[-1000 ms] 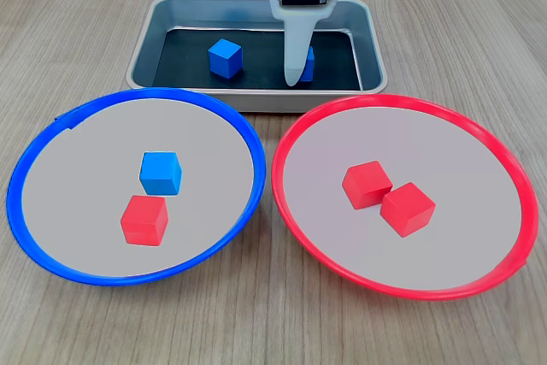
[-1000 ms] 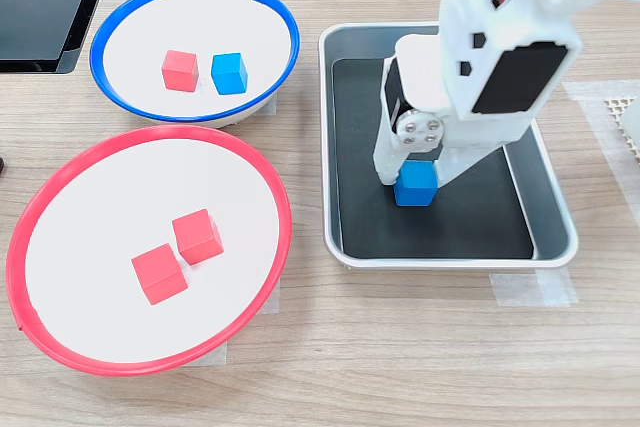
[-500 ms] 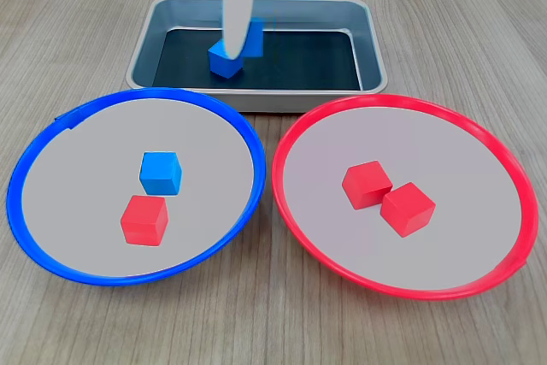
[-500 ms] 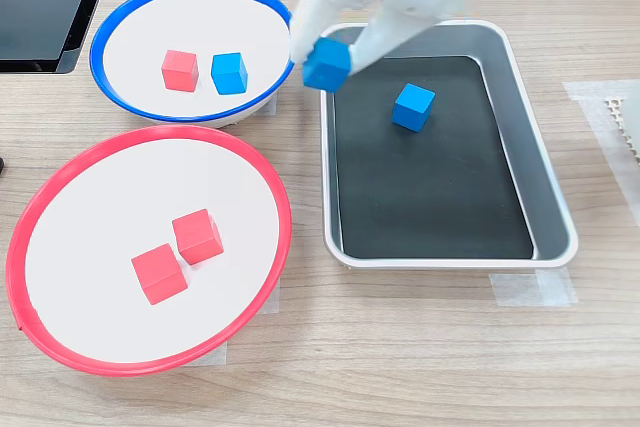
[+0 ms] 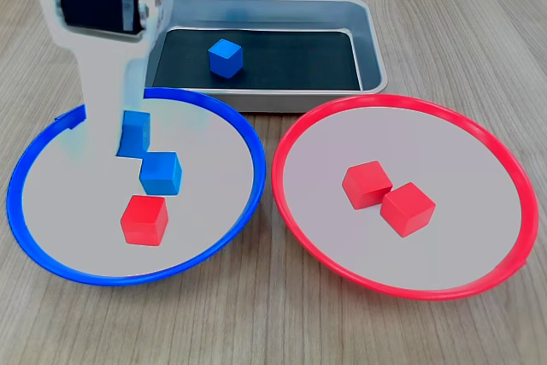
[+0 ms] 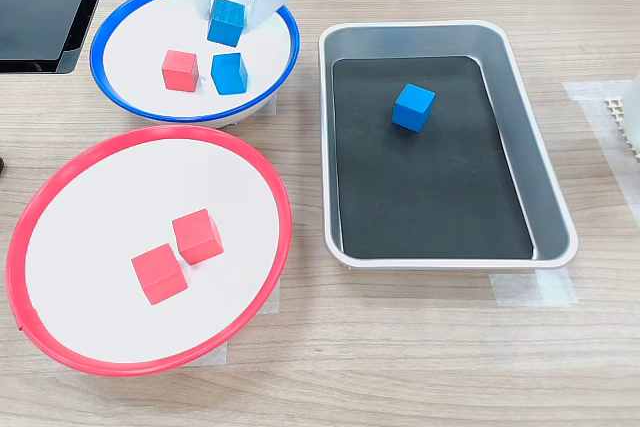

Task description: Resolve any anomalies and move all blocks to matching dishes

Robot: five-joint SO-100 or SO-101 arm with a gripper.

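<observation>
The gripper [image 6: 228, 19] is up at the top of the second exterior view, over the blue dish [image 6: 120, 99], pinching a blue block [image 6: 226, 22] between its fingers. In the first exterior view that same held block [image 5: 134, 132] shows just under the white arm at the left, right above the dish floor; I can't tell if it's touching down.

Two more blocks sit in the blue dish: another blue block [image 5: 161, 173] in the middle and a red block [image 5: 144, 220] just below it in the first exterior view, close but not quite touching. So one red is in the wrong dish.

The red dish [image 5: 504, 185] fills the right half of the first exterior view and has two red blocks [image 5: 367, 185] [image 5: 408, 208] touching at a corner near its centre.

The grey tray [image 5: 369, 32] sits at the top centre of the first exterior view with one blue block [image 5: 226, 57] on its dark floor.
</observation>
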